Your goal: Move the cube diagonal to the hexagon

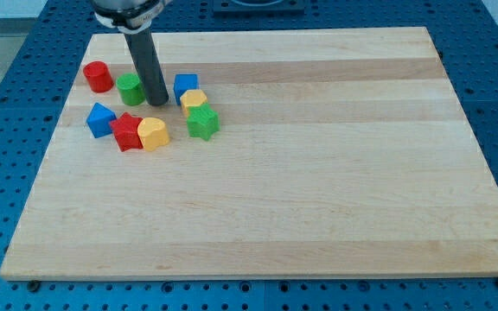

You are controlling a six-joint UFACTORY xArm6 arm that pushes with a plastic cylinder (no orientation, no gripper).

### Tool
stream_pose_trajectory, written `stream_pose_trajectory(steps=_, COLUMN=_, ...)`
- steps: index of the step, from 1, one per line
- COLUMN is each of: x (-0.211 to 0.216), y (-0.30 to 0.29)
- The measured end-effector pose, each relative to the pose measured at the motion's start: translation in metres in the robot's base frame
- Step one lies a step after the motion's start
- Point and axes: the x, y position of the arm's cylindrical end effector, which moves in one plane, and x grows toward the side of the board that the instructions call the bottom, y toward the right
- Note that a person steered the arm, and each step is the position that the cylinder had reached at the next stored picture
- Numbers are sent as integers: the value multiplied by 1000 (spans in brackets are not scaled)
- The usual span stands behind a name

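Note:
The blue cube sits at the view's upper left of the wooden board. A yellow hexagon lies just below and to the right of it, touching or nearly so. My tip stands just left of the blue cube, between it and a green cylinder. The rod rises from the tip toward the view's top.
A red cylinder is at the far left. A green star lies below the hexagon. A blue block, a red star and a yellow heart cluster lower left.

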Motion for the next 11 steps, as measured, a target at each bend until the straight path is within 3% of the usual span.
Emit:
stream_pose_trajectory(steps=1, x=0, y=1)
stream_pose_trajectory(steps=5, x=-21, y=106)
stream_pose_trajectory(steps=11, x=-19, y=18)
